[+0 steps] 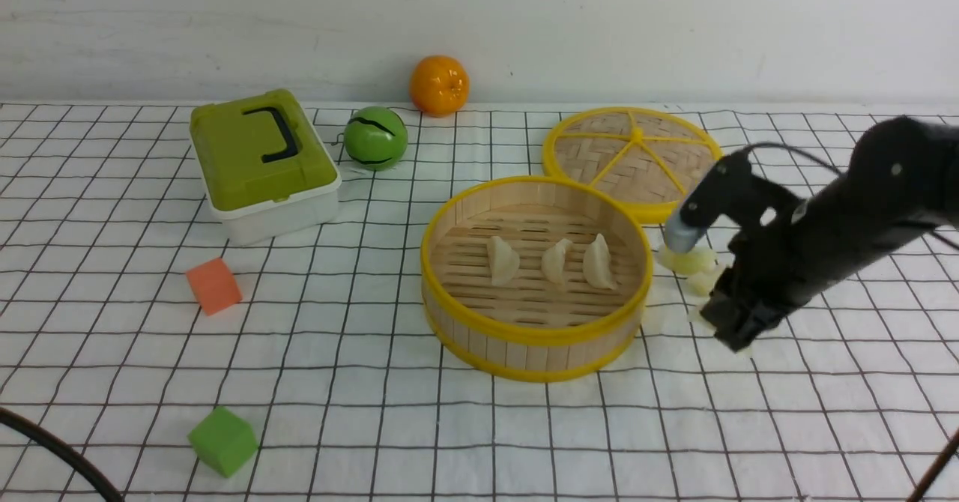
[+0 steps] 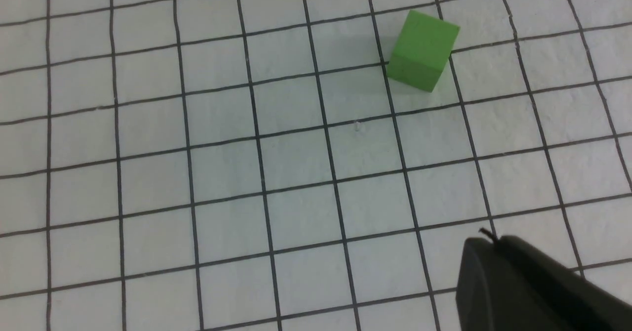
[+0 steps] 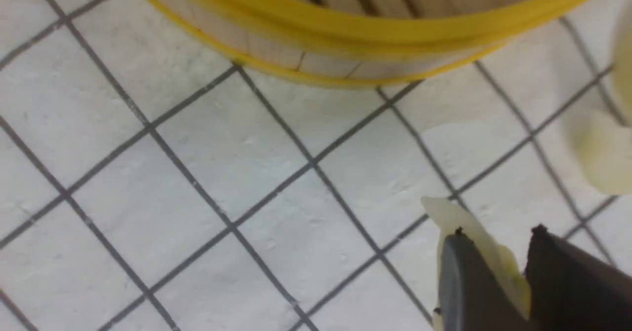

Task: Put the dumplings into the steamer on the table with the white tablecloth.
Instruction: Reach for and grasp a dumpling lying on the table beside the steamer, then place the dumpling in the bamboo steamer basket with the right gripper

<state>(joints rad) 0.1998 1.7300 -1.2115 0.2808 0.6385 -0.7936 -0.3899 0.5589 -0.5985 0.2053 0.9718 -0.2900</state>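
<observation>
White tablecloth [image 1: 337,412] is covering the desk [image 1: 824,427]; steamer [image 1: 524,348] is sitting mid-desk with three dumplings [image 1: 554,262] lying on its slats. Right gripper [image 3: 496,257] is hovering low just beside the steamer's right wall, jaws pinching a pale dumpling [image 3: 456,220], one tip sticking out past them. Two more dumplings [image 1: 688,260] are lying on the cloth nearby. Left gripper [image 2: 493,262] is hanging closed near the green cube [image 2: 422,49]. I'm judging the dumpling light, glossy and probably slippery; pinching across mid-belly is looking safest against pivoting.
</observation>
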